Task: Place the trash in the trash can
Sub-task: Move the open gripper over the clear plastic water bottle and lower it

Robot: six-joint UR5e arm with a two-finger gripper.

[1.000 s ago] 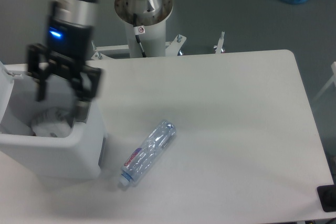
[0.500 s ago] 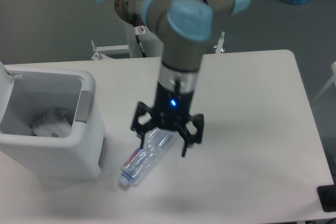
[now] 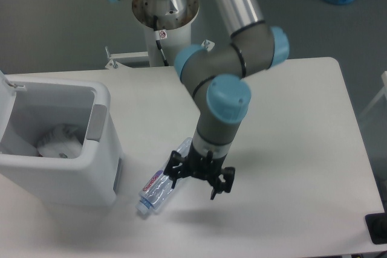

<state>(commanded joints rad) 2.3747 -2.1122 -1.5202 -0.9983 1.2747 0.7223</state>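
The crumpled white-translucent plastic wrapper [image 3: 59, 139] already lies inside the boxy white plastic trash can [image 3: 66, 176], which stands at nine o'clock on the white table [image 3: 290, 125] with its lid up. The crushed clear plastic water bottle with the red-white label [image 3: 162, 184] is not yet binned: it lies flat on the table just beside the can's right wall, cap end pointing toward seven o'clock. The black two-finger gripper [image 3: 199, 178] is low over the bottle's upper end, fingers spread apart and empty, one at nine o'clock of the wrist and one at three. The step in hand looks like the grasp of the bottle. Next the fingers likely need to straddle the bottle across its width, close, lift, and carry it toward nine o'clock over the can's opening.
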